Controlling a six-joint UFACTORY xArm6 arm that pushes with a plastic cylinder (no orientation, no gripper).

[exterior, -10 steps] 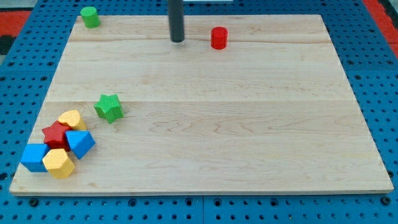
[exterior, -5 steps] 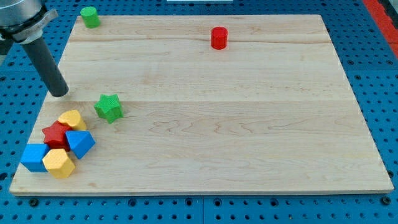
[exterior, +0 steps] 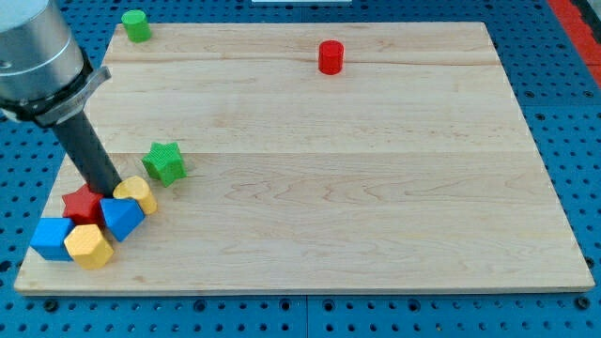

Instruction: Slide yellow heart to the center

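Camera view showed my tip (exterior: 109, 185) touching the yellow heart (exterior: 137, 194) near the counter's (exterior: 376, 188) lower-left corner; no fingers fitted; the heart, seemingly light and rigid, should slide if pushed squarely

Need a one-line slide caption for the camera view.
My tip presses the yellow heart from the view's left, beside the red star, below the green star.

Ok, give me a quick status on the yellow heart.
My tip against yellow heart's left side. Heart far from center, bottom-left cluster. Green star just above it, blue block touching below.
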